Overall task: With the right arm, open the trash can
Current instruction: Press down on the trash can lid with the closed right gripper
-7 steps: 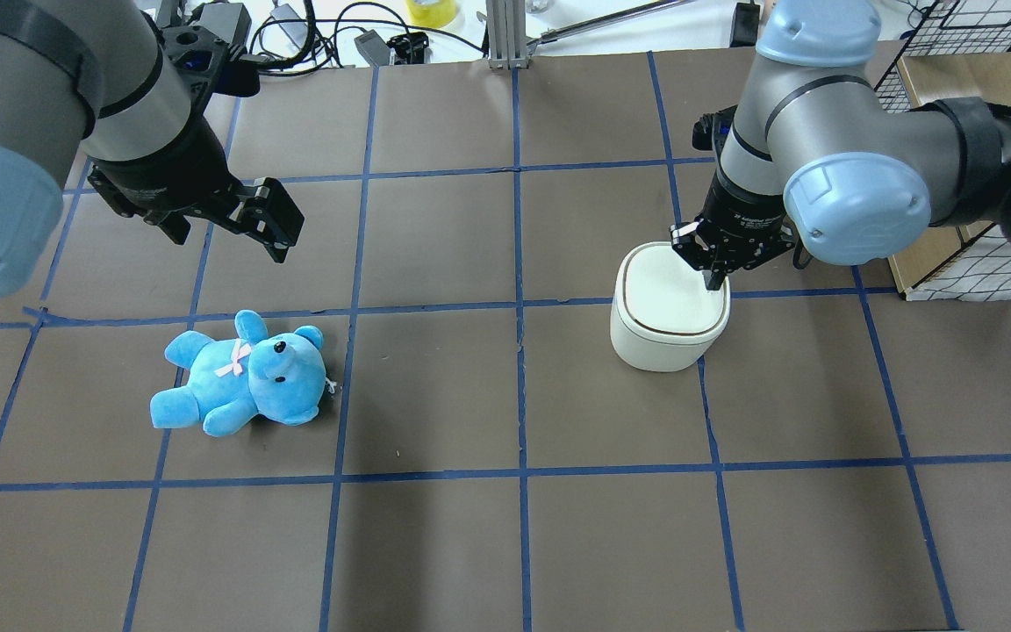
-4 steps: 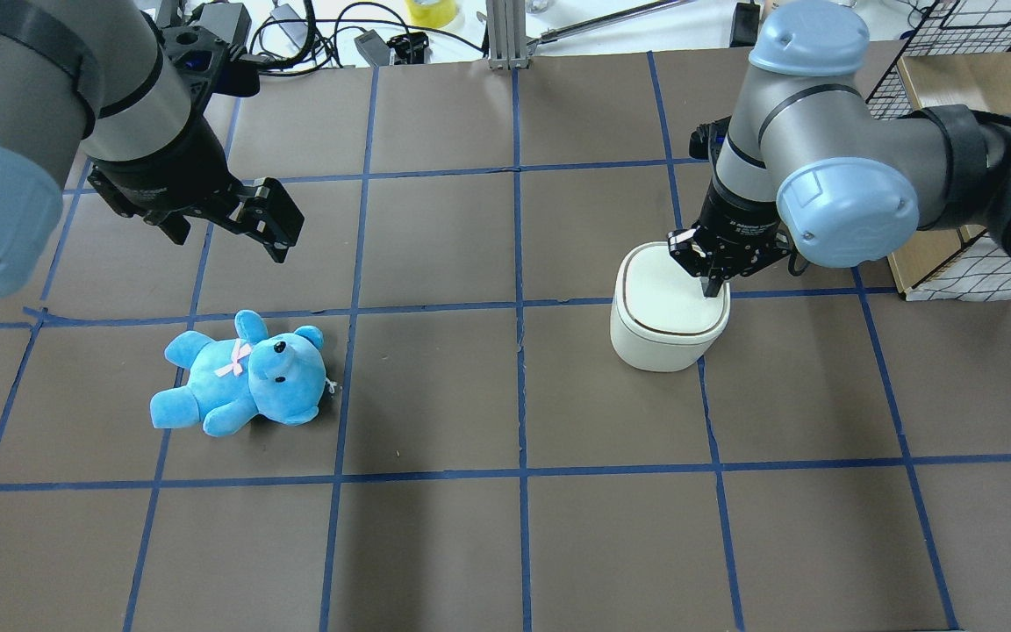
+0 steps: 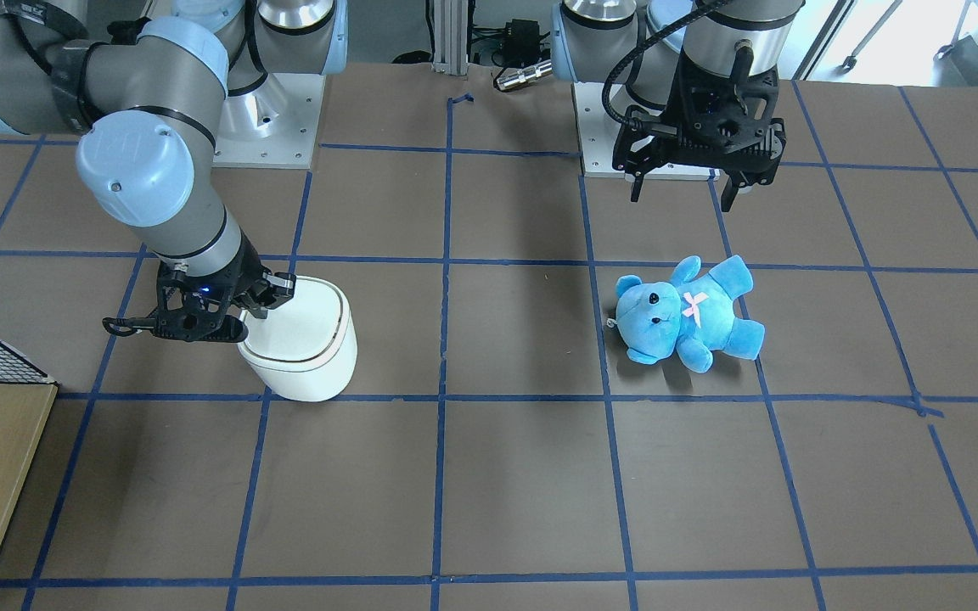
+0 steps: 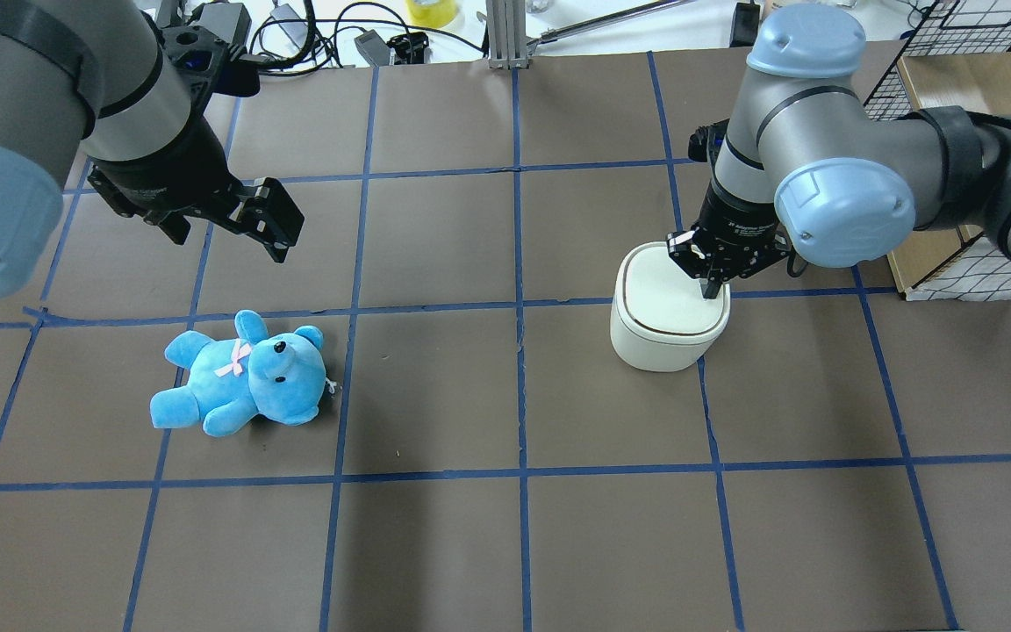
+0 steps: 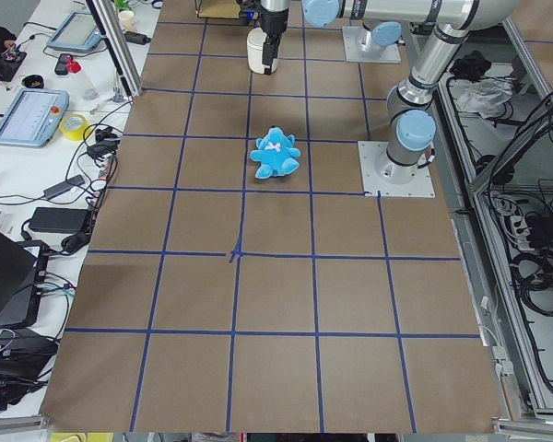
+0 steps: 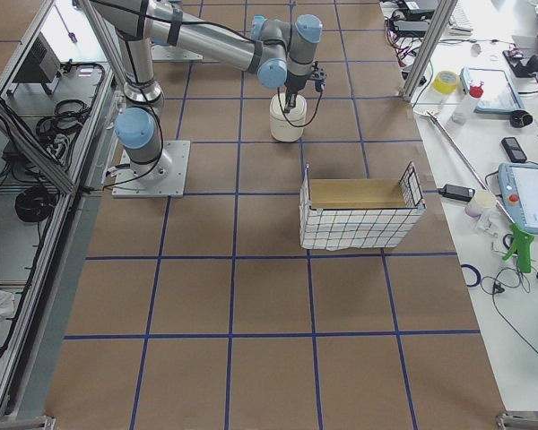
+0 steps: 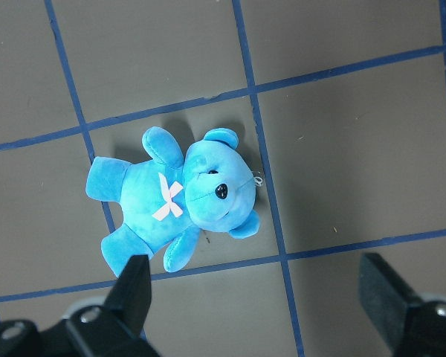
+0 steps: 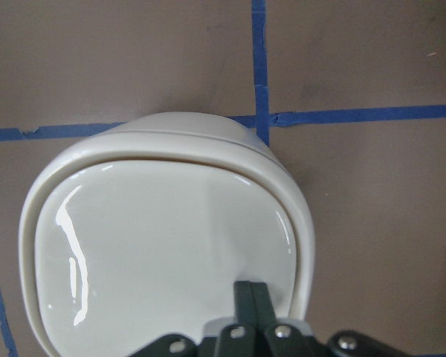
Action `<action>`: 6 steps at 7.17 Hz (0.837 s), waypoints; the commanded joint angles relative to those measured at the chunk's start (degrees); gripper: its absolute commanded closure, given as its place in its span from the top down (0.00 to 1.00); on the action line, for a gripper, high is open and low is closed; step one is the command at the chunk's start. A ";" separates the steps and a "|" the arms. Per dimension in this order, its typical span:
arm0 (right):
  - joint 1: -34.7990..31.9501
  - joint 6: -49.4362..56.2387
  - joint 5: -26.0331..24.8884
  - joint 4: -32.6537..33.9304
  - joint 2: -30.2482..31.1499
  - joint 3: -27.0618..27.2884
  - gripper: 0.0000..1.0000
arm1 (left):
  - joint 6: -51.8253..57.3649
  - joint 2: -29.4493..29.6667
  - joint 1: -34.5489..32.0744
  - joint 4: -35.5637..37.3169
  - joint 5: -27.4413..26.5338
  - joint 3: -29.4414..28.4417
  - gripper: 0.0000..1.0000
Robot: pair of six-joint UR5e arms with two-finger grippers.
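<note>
The white trash can (image 4: 656, 316) stands right of the table's middle, its flat lid down. It also shows in the front view (image 3: 311, 348) and fills the right wrist view (image 8: 171, 238). My right gripper (image 4: 713, 290) is shut, with its fingertips (image 8: 250, 297) set on the lid near the edge on the arm's side. Its blue light shows in the front view (image 3: 261, 299). My left gripper (image 3: 682, 193) is open and empty, held above the table behind a blue teddy bear (image 4: 242, 376). In the left wrist view (image 7: 260, 297) the jaws stand wide apart.
The teddy bear (image 7: 180, 197) lies on the robot's left side of the table. A wire basket with a wooden box (image 6: 359, 215) stands near the right edge, close behind the right arm (image 4: 935, 167). Cables and tools lie beyond the table's far edge.
The right arm has hardly moved and its shut fingertips are still on the lid. The left arm and the teddy bear have not moved.
</note>
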State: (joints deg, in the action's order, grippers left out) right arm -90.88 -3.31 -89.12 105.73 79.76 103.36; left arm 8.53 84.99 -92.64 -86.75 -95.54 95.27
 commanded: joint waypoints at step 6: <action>-0.35 -0.38 -0.18 -1.23 1.97 -5.78 0.14 | 0.00 0.00 0.00 0.00 0.00 0.00 1.00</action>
State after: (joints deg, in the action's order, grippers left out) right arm -91.03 -3.65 -89.20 104.85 80.82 99.74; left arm 8.53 84.99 -92.64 -86.75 -95.54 95.27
